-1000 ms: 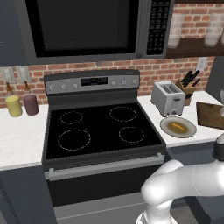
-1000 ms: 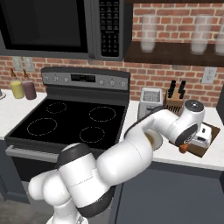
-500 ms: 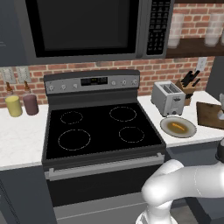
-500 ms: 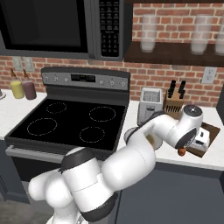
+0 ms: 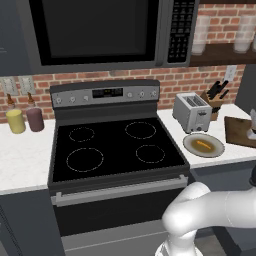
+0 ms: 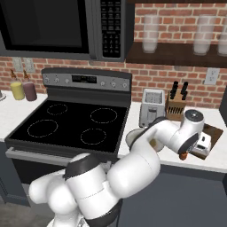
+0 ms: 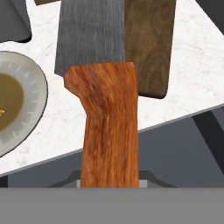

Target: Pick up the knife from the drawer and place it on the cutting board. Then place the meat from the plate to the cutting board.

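Over the white marble counter [image 7: 39,43], the hand view puts the round olive-centred plate [image 7: 22,109] at nine o'clock, the orange wood-grained knife [image 7: 109,127] mid-frame, its grey blade pointing to twelve, and the dark brown wooden cutting board [image 7: 151,48] at one o'clock. From the left base view, the small orange-brown meat [image 5: 202,145] lies on that plate. From the right base view, the gripper [image 6: 188,153] is closed on the knife at the board's near edge.

The arm [image 6: 133,173] beside the stove [image 6: 66,126] is glossy white, built of rounded, bulbous segments with dark grey joint bands; its wrist ends in a round cap with a grey disc.
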